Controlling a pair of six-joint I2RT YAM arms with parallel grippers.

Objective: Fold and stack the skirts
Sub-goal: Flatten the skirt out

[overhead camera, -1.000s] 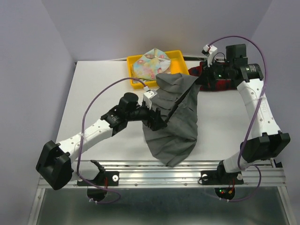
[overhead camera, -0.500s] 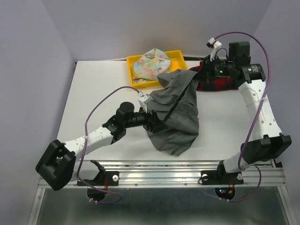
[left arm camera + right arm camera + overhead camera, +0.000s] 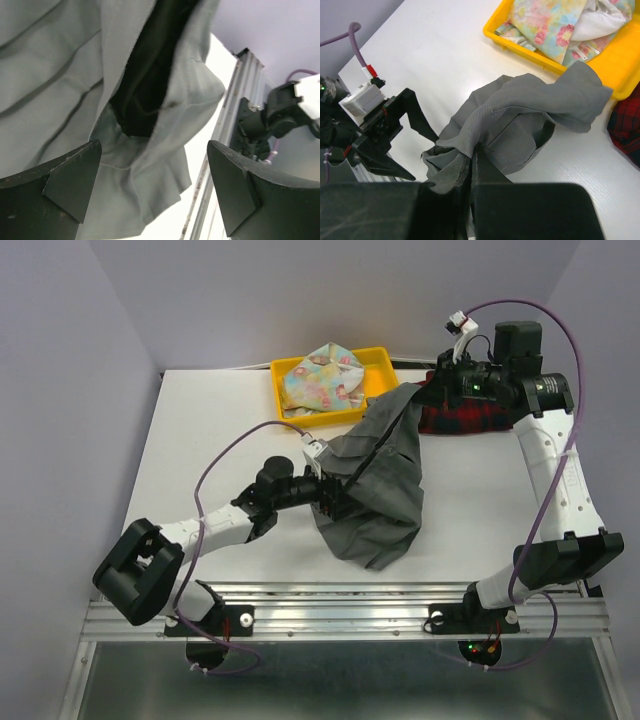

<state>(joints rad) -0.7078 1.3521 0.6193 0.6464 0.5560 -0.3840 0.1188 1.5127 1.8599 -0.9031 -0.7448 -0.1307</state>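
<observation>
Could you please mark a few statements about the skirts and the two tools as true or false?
1. The right tool is shut on the grey skirt. True.
2. The left tool clamps the grey skirt. False: its jaws stand open beside the cloth.
3. The floral skirt lies in the yellow tray. True.
4. The plaid skirt lies in the tray too. False: it lies on the table, right of the tray.

**Colours on the worktop**

At centre frame, the grey skirt (image 3: 385,480) is showing plain grey with a dark inside. At upper middle, the floral skirt (image 3: 318,380) is showing pastel yellow, pink and blue in a yellow tray (image 3: 385,362). At upper right, the plaid skirt (image 3: 470,418) is showing red-and-black checks. The worktop (image 3: 200,440) is looking white.
</observation>
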